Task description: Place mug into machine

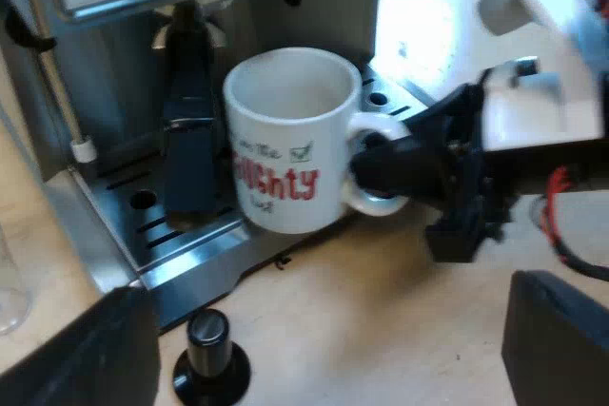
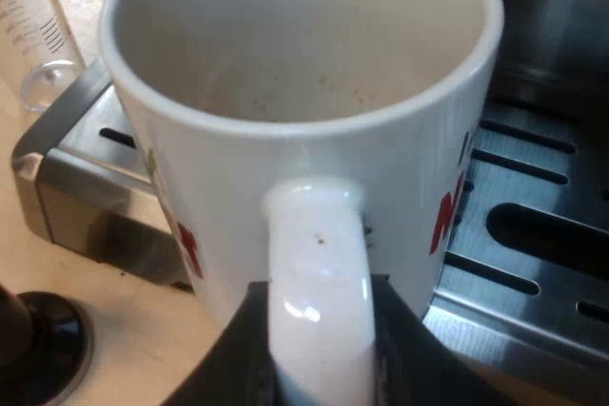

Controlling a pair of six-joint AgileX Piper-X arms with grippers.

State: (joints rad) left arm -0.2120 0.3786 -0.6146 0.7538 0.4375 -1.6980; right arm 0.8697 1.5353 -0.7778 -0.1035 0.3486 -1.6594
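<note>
The white mug point(image 1: 285, 140) with red lettering stands upright over the front edge of the machine's slotted drip tray point(image 1: 162, 235). I cannot tell whether it rests on the tray. My right gripper point(image 1: 400, 164) is shut on the mug's handle point(image 2: 319, 273), its black fingers point(image 2: 238, 349) pressing the handle from both sides. The mug point(image 2: 304, 73) is empty inside. My left gripper point(image 1: 328, 349) is open over the wooden table in front of the machine, away from the mug.
The espresso machine point(image 1: 304, 7) rises behind the mug, with the holder's dark handle point(image 1: 190, 140) sticking out beside it. A black-knobbed tamper point(image 1: 209, 358) stands on the table near the tray's front. A measuring glass point(image 2: 38, 26) stands beside the tray.
</note>
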